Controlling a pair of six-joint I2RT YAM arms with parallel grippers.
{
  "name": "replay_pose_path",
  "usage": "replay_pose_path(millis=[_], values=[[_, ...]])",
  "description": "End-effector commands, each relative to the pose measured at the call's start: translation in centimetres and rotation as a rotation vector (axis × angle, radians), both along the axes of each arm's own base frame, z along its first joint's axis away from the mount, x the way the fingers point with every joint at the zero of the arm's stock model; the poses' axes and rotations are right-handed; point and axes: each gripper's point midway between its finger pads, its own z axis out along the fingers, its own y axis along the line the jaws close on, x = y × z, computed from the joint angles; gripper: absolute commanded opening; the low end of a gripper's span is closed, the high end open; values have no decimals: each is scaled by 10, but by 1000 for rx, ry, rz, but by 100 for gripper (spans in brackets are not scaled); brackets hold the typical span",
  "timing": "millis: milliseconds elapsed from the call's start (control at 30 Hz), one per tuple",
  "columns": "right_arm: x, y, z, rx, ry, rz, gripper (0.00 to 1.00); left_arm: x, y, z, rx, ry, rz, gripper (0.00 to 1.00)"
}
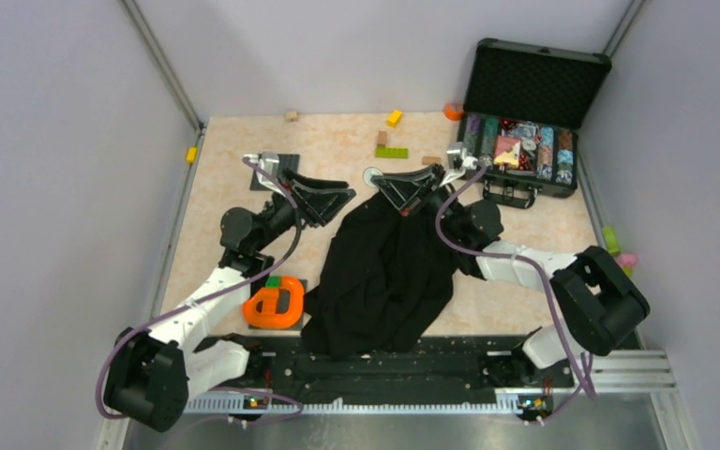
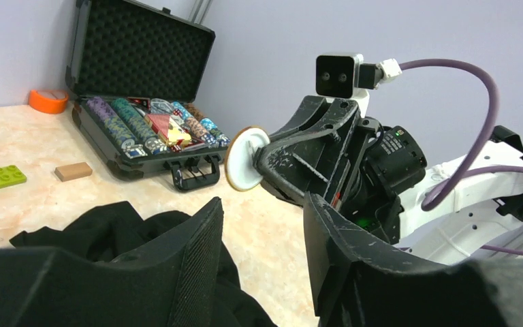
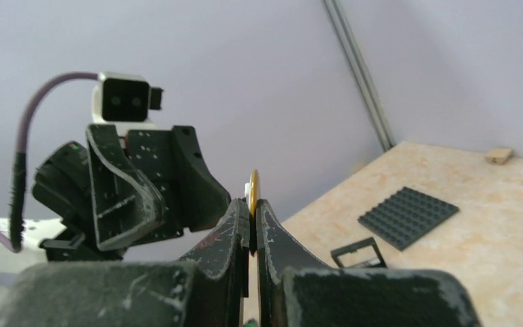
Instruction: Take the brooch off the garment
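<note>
**Brooch (image 2: 244,158) pinched in my right jaws, off the cloth**

Just past my bases, the black garment (image 1: 384,272) is lying heaped on the table (image 1: 244,192), and an orange plastic piece (image 1: 275,302) is sitting beside its near left edge. Farther out, I am holding my left gripper (image 2: 262,252) over the garment's far left edge, with its jaws spread wide and nothing between them. Facing it, my right gripper (image 3: 250,225) is squeezing the brooch: the jaws are pressing together on the rim while the round whitish disc is standing on edge in the air, apart from the cloth, just beyond its far edge. Beyond that, a green plate (image 1: 392,152) is lying flat. An open case (image 1: 536,82) of poker chips (image 1: 487,136) is standing at the far right, with an orange tape roll (image 2: 48,101) beside it.
</note>
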Motion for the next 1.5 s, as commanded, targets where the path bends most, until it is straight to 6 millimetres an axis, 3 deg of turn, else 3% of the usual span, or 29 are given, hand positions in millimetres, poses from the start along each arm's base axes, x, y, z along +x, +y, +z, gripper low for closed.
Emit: replay_pose_path(millis=[0, 433, 867, 1033, 1100, 1200, 1233, 1367, 1467], values=[[-17, -6, 30, 135, -15, 123, 0, -1, -1, 6, -2, -32, -18, 52], [-31, 0, 33, 217, 48, 270, 0, -4, -9, 29, -63, -79, -106, 39], [-32, 4, 33, 220, 50, 293, 0, -5, -22, 26, -83, -58, -227, 33], [-32, 6, 33, 220, 50, 295, 0, -6, -25, 24, -77, -53, -253, 14], [-32, 6, 32, 220, 50, 296, 0, -8, -26, 24, -71, -56, -269, 0], [-31, 5, 33, 212, 32, 280, 0, -9, -24, 25, -74, -80, -258, 0], [-30, 5, 33, 199, 27, 267, 4, -8, -22, 23, -71, -79, -237, 0], [-21, 3, 27, 84, 19, 179, 36, -4, -19, 16, 1, -67, -174, 0], [-18, -2, 26, -1, -5, 112, 42, -4, -15, 14, 43, -78, -129, 0]])
